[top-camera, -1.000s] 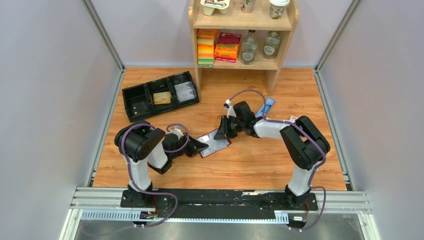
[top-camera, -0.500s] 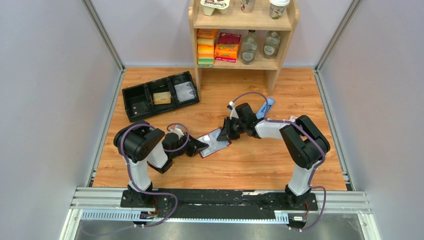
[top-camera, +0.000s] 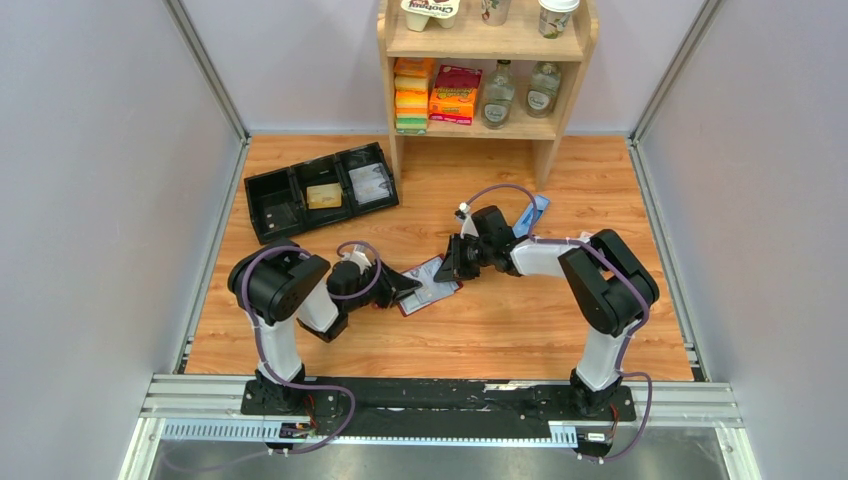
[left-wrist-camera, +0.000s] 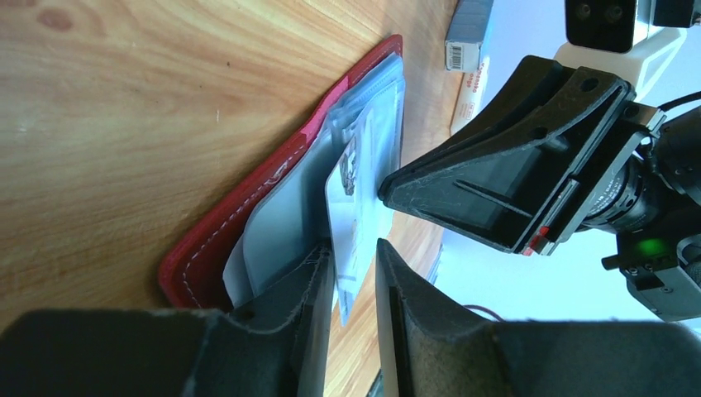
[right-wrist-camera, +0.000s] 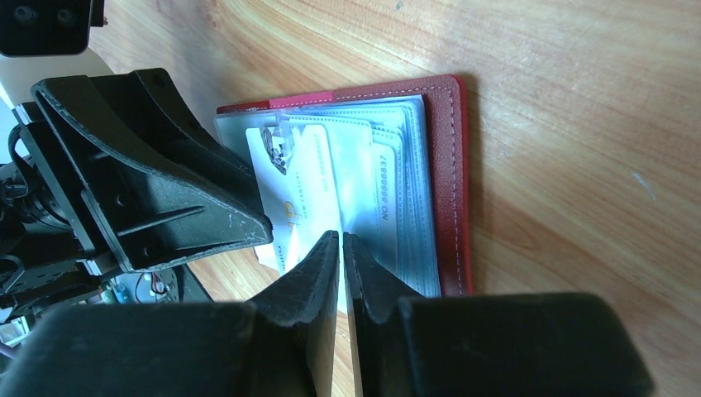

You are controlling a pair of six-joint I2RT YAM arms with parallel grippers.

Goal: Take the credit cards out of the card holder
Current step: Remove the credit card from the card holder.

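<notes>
The dark red card holder (top-camera: 430, 284) lies open on the wooden floor between both arms, its pale sleeves (right-wrist-camera: 405, 207) facing up. A white credit card (left-wrist-camera: 345, 203) sticks partway out of a sleeve (right-wrist-camera: 299, 188). My left gripper (top-camera: 402, 290) is open, its jaws (left-wrist-camera: 355, 248) a small gap apart with the card's end between them, lying against one finger. From the other side, my right gripper (top-camera: 447, 268) is pinched shut (right-wrist-camera: 340, 238) on the edge of a clear sleeve of the holder.
A black compartment tray (top-camera: 270, 205) at the back left holds a gold-tan card (top-camera: 323, 196) and a pale card (top-camera: 369, 183). A long blue box (top-camera: 533, 213) lies behind the right arm. A wooden shelf (top-camera: 485, 125) with groceries stands at the back.
The left gripper's jaws have parted from shut to a small gap around the card. The right gripper keeps its pinch. Both arms and the holder have barely shifted.
</notes>
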